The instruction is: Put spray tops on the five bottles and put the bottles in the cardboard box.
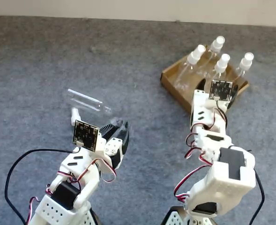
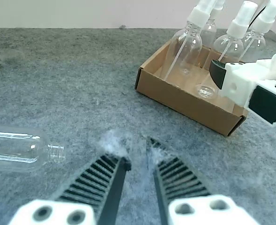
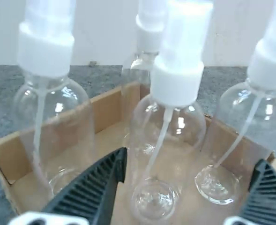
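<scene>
Left claw point(image 2: 138, 154) is held shut beside the lying bottle point(image 2: 16, 150); right claw point(image 3: 189, 164) is spread at the box point(image 3: 105, 108) of four bottles point(image 3: 168, 126).

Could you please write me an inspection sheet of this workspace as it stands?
Surface: grey mat, fuzzy.
Job's things: four bottles with spray tops stand upright in the cardboard box; a fifth bottle lies uncapped on the mat, with a white piece, perhaps its spray top, beside it.
Clutter: white fluff by the left gripper.
Grippers: left gripper shut, empty, low over the mat; right gripper open, facing the boxed bottles.
Cables: wires along both arms; a black cable loops on the mat.
Surroundings: pale wall behind.
</scene>
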Robot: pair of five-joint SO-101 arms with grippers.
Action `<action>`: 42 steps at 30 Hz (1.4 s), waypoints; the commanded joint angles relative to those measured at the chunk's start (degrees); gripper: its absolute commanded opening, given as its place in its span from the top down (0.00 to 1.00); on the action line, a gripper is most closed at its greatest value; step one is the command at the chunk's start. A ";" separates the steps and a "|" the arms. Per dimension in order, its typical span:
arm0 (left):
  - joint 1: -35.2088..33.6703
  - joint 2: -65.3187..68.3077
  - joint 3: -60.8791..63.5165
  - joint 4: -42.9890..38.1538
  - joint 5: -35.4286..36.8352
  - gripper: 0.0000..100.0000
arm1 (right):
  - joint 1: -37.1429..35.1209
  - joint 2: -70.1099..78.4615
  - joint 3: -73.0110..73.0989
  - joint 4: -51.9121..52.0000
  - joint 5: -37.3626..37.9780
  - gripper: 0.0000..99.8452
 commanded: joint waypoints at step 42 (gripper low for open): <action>-1.10 -0.40 1.19 0.09 0.26 0.99 | 17.98 -72.75 11.74 54.64 0.18 0.63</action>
